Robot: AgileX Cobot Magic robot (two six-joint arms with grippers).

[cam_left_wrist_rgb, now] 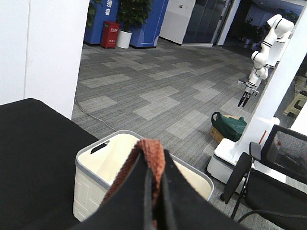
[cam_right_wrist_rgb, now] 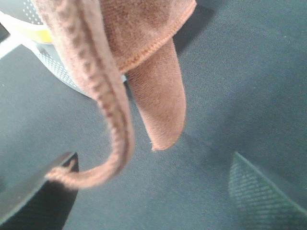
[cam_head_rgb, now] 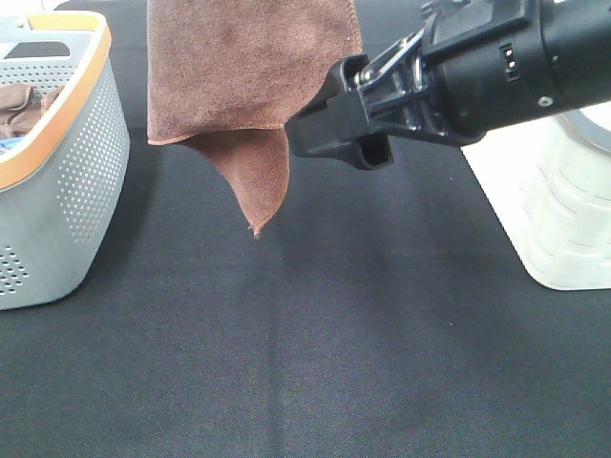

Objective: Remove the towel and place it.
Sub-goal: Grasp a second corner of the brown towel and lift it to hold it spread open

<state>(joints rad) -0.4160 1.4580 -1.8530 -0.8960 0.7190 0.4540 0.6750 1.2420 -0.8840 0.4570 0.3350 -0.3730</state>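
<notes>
The reddish-brown towel (cam_head_rgb: 239, 67) hangs from above the black table, its lowest corner dangling free just over the cloth. In the left wrist view my left gripper (cam_left_wrist_rgb: 154, 167) is shut on a folded edge of the towel (cam_left_wrist_rgb: 152, 153); the exterior high view does not show this gripper. My right gripper (cam_head_rgb: 315, 129) sits beside the towel's right edge, open. In the right wrist view its fingers (cam_right_wrist_rgb: 43, 191) stand wide apart below the towel (cam_right_wrist_rgb: 144, 28), and a stitched edge droops onto the tip of one finger.
A grey perforated basket (cam_head_rgb: 67, 162) with an orange rim stands at the left and holds bunched brown cloths (cam_head_rgb: 24, 105). A white bin (cam_head_rgb: 563, 210) stands at the right edge. Black cloth (cam_head_rgb: 315, 363) covers the table.
</notes>
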